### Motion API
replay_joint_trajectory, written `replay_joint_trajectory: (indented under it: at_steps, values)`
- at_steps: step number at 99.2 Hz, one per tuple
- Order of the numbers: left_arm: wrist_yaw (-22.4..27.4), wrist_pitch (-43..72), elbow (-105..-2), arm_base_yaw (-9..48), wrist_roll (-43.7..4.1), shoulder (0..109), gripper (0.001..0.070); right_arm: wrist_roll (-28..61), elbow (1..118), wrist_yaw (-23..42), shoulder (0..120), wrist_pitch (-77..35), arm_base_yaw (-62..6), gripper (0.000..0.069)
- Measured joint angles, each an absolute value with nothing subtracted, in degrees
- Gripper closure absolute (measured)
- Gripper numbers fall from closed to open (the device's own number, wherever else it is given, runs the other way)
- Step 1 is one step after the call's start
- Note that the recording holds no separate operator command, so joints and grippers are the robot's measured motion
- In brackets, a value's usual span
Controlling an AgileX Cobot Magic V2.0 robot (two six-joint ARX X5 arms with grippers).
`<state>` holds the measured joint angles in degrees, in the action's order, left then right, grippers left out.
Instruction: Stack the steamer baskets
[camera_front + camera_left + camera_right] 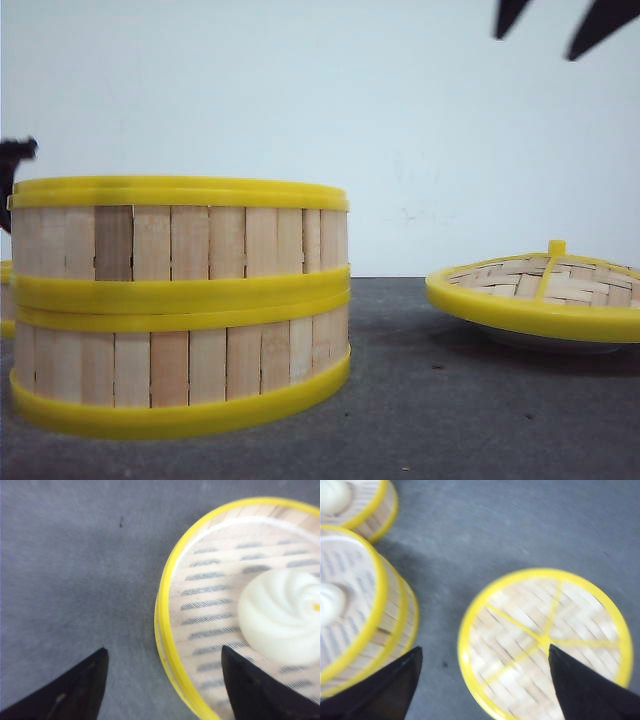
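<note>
Two steamer baskets stand stacked at the left, the upper basket point(180, 235) resting on the lower basket point(180, 365). The stack point(355, 620) holds a white bun on top. A third steamer basket point(360, 505), also with a bun, sits behind it, just showing at the edge point(5, 300). My left gripper point(165, 680) is open above a basket's yellow rim point(167, 630), one finger over the table and one over the slatted floor by a bun point(285, 620). My right gripper point(485, 680) is open and empty, high above the lid's near rim; its tips point(533, 48) show at the top.
A domed woven lid point(540, 290) with a yellow rim and knob lies on the grey table point(420, 400) to the right of the stack, seen from above as the lid point(545, 640). A white wall stands behind.
</note>
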<state>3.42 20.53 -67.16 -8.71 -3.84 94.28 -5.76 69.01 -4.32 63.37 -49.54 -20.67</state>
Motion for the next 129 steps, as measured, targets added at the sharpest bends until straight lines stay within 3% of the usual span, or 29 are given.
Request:
replay_joint_trajectory:
  at_steps: [31, 49, 65, 95, 129]
  values:
    - [3.42, 18.35, -69.25, -8.73, -3.84, 102.28, 0.0299, -7.44, 55.2, -4.25, 52.12, -52.77, -19.49, 0.0192]
    - [4.1, 17.06, -69.28, -8.71, -3.9, 102.39, 0.058, -10.31, 49.84, -4.29, 48.4, -53.65, -19.49, 0.0192]
    - [3.97, 16.82, -69.38, -8.47, -4.16, 102.39, 0.0667, -11.0, 49.3, -4.29, 45.71, -54.0, -19.49, 0.0192]
    - [4.27, 17.23, -70.85, -8.6, -4.01, 102.98, 0.0686, -11.0, 49.3, -4.4, 41.54, -54.68, -19.49, 0.0192]
    - [5.8, 26.72, -87.74, -8.78, -3.42, 103.35, 0.0686, -11.03, 49.3, -4.4, 36.07, -59.18, -19.49, 0.0192]
